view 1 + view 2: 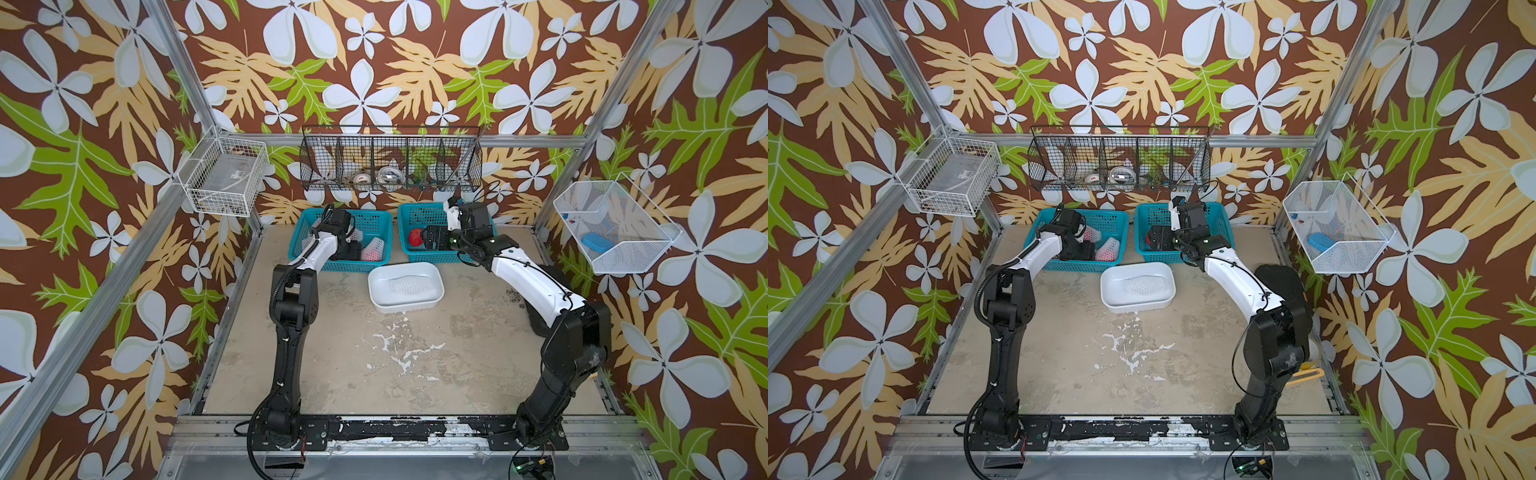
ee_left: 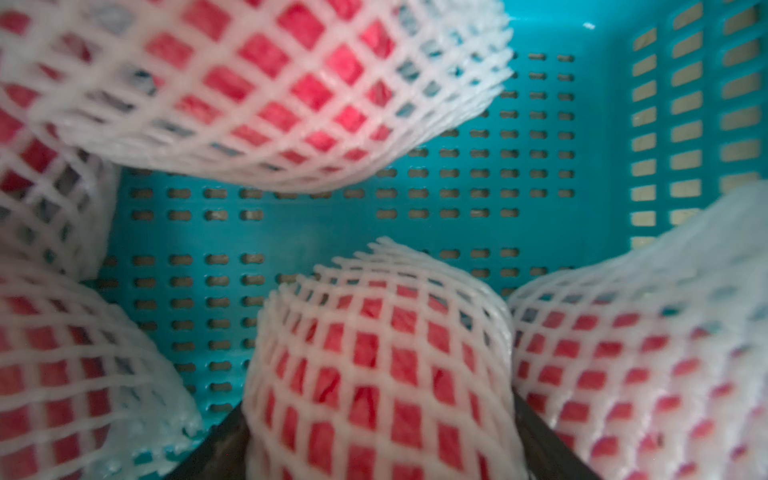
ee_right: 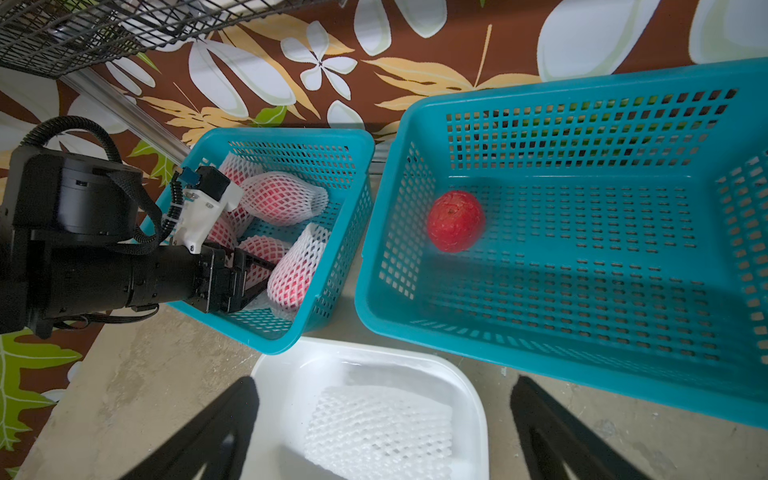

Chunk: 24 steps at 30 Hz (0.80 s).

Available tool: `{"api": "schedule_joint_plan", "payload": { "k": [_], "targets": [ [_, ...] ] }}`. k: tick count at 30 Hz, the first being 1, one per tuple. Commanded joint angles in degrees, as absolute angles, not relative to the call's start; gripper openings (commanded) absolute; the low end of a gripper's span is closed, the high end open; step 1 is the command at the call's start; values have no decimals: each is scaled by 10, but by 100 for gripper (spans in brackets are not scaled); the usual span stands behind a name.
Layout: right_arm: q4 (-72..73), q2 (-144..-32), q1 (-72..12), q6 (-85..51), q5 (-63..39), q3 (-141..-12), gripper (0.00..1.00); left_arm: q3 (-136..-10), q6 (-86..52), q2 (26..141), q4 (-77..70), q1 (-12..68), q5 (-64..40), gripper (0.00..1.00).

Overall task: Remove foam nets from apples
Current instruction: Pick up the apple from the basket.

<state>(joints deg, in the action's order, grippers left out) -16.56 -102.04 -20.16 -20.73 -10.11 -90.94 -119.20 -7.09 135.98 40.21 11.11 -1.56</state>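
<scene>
Several apples in white foam nets (image 2: 257,91) lie in the left teal basket (image 1: 307,216). My left gripper (image 2: 380,457) reaches into that basket, its dark fingers (image 2: 220,449) pressed against both sides of one netted apple (image 2: 374,374). The right wrist view shows it from the side, the left gripper (image 3: 270,280) straddling that apple (image 3: 291,278). One bare red apple (image 3: 456,221) sits in the right teal basket (image 3: 582,91). My right gripper (image 3: 382,436) hangs open and holds nothing, above an empty foam net (image 3: 378,428) lying in the white tray (image 3: 270,374).
The white tray (image 1: 376,291) stands just in front of the gap between the two teal baskets. A black wire basket (image 1: 390,162) hangs on the back wall. White wire baskets hang at the left (image 1: 224,176) and right (image 1: 611,228). The right arm (image 1: 532,282) arches over the table's right side.
</scene>
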Motion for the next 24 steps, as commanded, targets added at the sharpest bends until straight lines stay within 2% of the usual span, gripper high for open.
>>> {"api": "schedule_joint_plan", "payload": {
  "k": [1,10,14,16,24],
  "targets": [
    [-160,-1023,-201,-206,-98,-917,97,-1203,-72,1346,407,111,-15,75],
    [-170,-1020,-201,-206,-98,-930,97,-1254,-71,1313,432,110,-9,75],
    [-169,-1005,-202,-212,-99,-927,97,-1234,-77,1259,431,111,-21,75],
    [-161,-993,-201,-222,-108,-915,97,-1192,-87,1216,414,111,-48,75],
    [-81,-904,-204,-277,-135,-786,97,-855,-139,942,253,158,-107,76]
  ]
}}
